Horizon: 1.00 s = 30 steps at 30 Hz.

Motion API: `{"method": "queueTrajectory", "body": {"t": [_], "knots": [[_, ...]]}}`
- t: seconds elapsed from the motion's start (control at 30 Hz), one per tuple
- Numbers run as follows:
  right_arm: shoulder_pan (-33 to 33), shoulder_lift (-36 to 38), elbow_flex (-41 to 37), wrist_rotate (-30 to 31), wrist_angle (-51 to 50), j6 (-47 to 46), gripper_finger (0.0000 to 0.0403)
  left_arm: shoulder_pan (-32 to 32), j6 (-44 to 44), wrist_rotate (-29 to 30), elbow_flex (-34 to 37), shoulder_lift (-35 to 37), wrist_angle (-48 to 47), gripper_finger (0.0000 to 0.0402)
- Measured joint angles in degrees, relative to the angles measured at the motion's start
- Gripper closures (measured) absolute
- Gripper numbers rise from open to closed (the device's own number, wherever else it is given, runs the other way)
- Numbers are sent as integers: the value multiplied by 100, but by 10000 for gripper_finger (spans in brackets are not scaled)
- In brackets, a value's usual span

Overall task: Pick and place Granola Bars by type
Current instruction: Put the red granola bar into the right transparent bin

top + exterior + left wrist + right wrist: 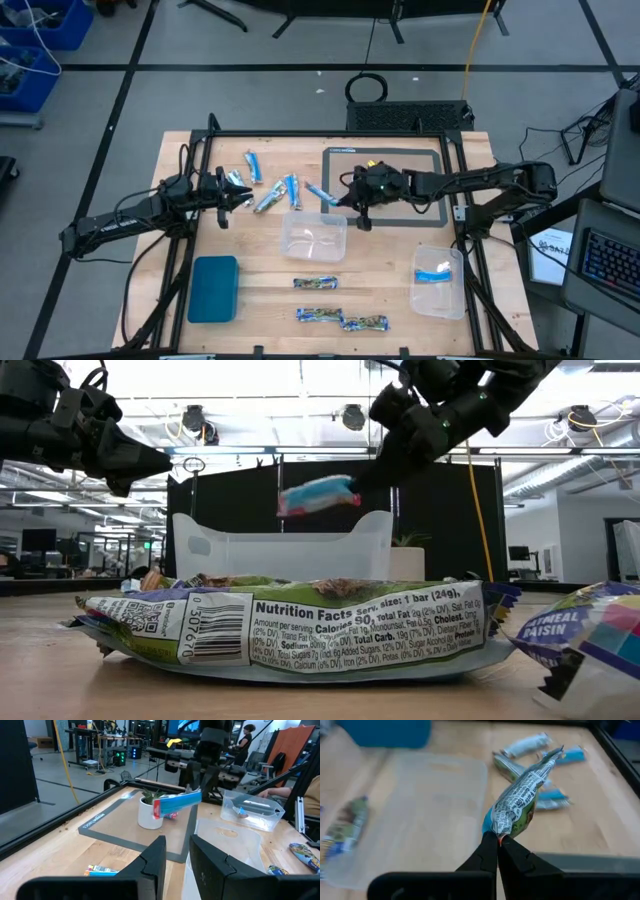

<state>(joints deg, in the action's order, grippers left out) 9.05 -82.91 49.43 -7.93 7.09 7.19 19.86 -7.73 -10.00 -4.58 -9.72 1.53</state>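
Note:
My right gripper [340,197] is shut on a blue, white and red wrapped granola bar [320,192], up in the air beside the far edge of the middle clear tub [313,236]. My left gripper [243,198] hovers with its fingers a little open and nothing between them, close to a loose cluster of blue and silvery bars [268,200] lying flat on the wood. Three patterned bars [318,315] lie flat near the near edge. Another blue bar [435,276] lies in the right tub. In the low view a patterned bar [290,625] fills the foreground. My right gripper pinches one crimped end of the bar [496,829] between its two fingertips [490,851]. The bar sticks out beyond the fingers, lengthwise in line with them, its printed back showing. It is lifted clear of the table [318,495], roughly level and tilted a little.
A grey mat [430,160] with a small white plant pot [149,812] lies under my right arm. A teal tray [213,288] sits near the table's left near corner. The right clear tub [438,282] stands toward the right near corner. Bare wood lies between the tubs.

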Motion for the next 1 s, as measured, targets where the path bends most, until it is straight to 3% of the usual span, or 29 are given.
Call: {"method": "queueTrajectory", "body": {"t": [0.27,0.4,0.63,0.9,1.0], "knots": [[218,59,-4,-1499,706,-109,403,0,1,2,1,-2,-1,309],[311,308,-410,-1772,1501,-200,403,0,0,0,1,-2,-2,309],[459,1333,-1590,-1598,2536,-519,403,0,1,0,0,-1,0,309],[438,2859,-2256,-1585,2472,-678,403,0,0,0,0,-2,-1,309],[435,3454,-2551,-1242,2481,-928,403,-1,-2,0,1,-2,-2,309]]}}
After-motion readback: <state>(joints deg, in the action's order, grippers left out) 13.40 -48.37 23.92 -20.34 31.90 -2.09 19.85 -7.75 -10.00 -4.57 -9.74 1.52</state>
